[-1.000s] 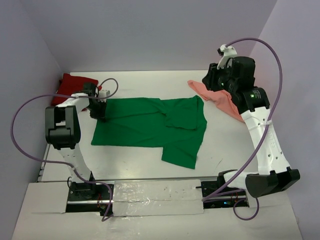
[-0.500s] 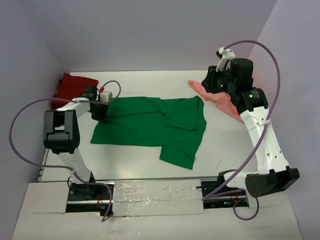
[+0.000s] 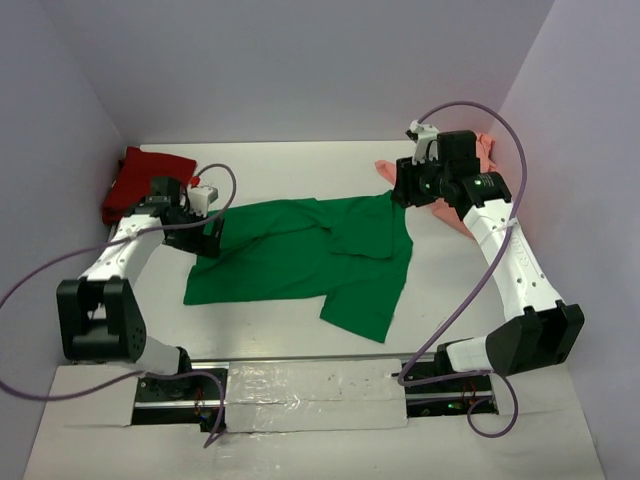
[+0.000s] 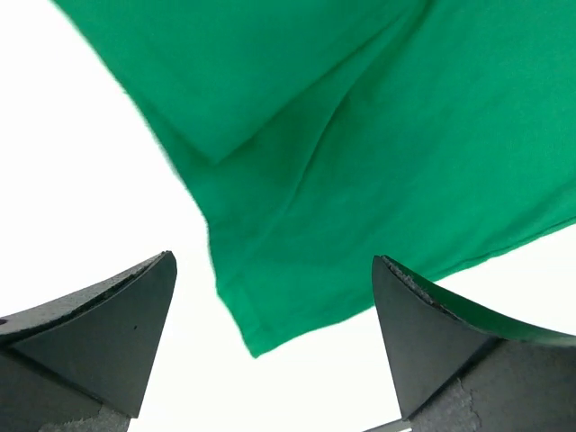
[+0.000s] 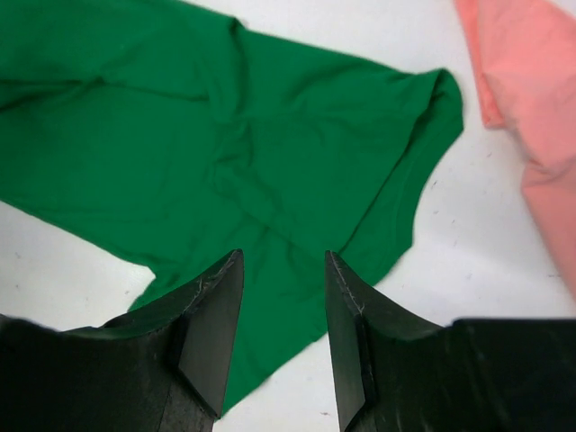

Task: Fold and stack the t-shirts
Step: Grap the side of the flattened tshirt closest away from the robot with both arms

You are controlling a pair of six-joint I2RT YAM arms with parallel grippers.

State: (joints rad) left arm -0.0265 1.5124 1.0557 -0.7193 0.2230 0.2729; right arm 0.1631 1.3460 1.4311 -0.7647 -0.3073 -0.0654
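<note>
The bright green t-shirt lies spread across the middle of the white table, one part folded over near its right side. In the left wrist view its hemmed corner lies flat on the table below my left gripper, whose jaws stand wide open and hold nothing. That left gripper is at the shirt's far left corner. My right gripper hovers over the shirt's far right corner; its jaws are apart and empty above the green cloth. The dark red t-shirt lies folded at the far left. The salmon-pink t-shirt lies at the far right, partly hidden by the right arm.
Purple walls close in the table on the left, back and right. A taped rail with both arm bases runs along the near edge. Purple cables loop from each arm.
My left gripper has opened and let go of the green shirt's corner, and its arm has risen. The right arm swung left from the pink shirt to the green shirt's corner.
</note>
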